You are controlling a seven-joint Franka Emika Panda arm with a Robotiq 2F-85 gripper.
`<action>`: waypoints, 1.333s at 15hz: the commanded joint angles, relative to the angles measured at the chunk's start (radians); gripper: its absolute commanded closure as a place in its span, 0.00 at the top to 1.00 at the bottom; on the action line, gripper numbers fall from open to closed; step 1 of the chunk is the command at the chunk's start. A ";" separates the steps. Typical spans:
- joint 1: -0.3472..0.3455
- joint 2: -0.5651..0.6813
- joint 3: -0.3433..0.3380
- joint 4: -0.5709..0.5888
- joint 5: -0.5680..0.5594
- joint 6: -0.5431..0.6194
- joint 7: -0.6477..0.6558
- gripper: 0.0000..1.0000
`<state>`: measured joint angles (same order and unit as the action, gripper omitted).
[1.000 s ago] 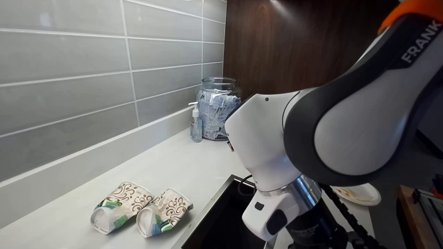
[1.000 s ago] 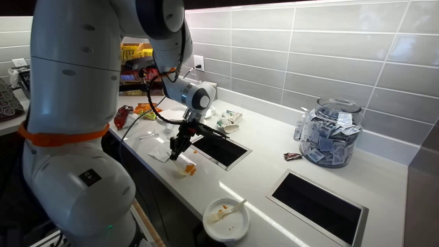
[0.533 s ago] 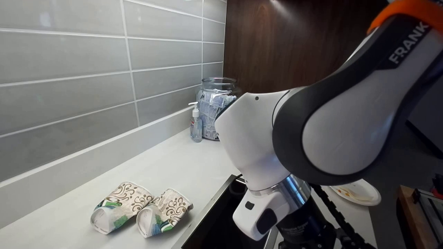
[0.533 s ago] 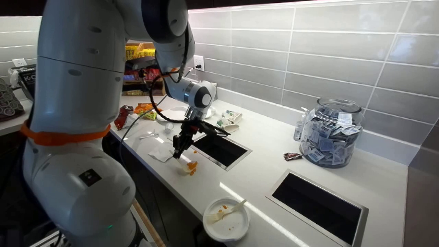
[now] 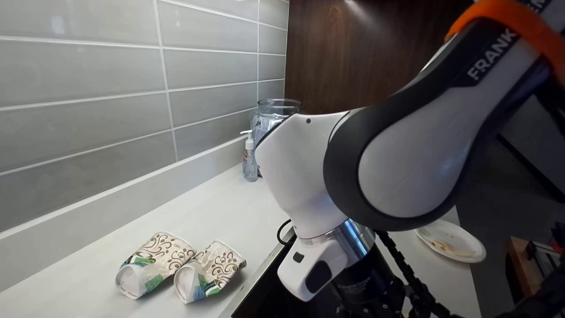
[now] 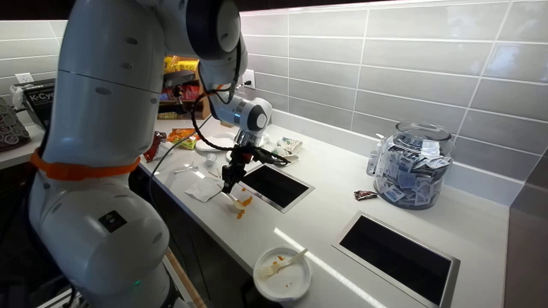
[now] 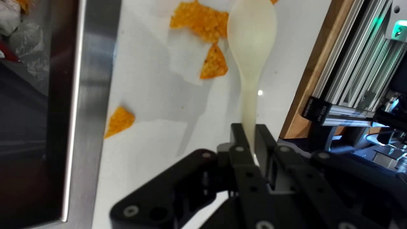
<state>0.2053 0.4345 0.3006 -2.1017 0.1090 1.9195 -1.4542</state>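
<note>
In the wrist view my gripper [image 7: 249, 128] is shut on the handle of a cream plastic spoon [image 7: 252, 28], whose bowl points away from the jaws. Orange chip pieces [image 7: 198, 20] lie on the white counter beside the spoon's bowl, and a smaller chip [image 7: 214, 63] is just below them. Another chip [image 7: 120, 121] rests against the steel rim [image 7: 90, 95] of a dark opening. An exterior view has the gripper [image 6: 224, 190] low over the counter with the spoon [image 6: 237, 204] slanting down among chips. Whether the spoon touches the counter I cannot tell.
Plastic lining shows inside the opening. A plate [image 6: 295, 273] with a fork sits near the counter's front edge. A second dark opening [image 6: 398, 256], a glass jar [image 6: 415, 171] and a wrapper [image 6: 365, 195] stand right. Two crumpled paper cups [image 5: 209, 269] and a napkin [image 6: 201, 190] lie nearby.
The arm has swung the gripper and spoon a little toward the rimmed opening. The chips by the spoon have shifted the same way and spread apart. The grip has stayed shut.
</note>
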 commanded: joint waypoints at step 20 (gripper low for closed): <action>0.008 0.026 0.032 0.041 -0.018 -0.101 -0.061 0.03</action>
<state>0.2223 0.4456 0.3316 -2.0674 0.0948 1.7952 -1.4840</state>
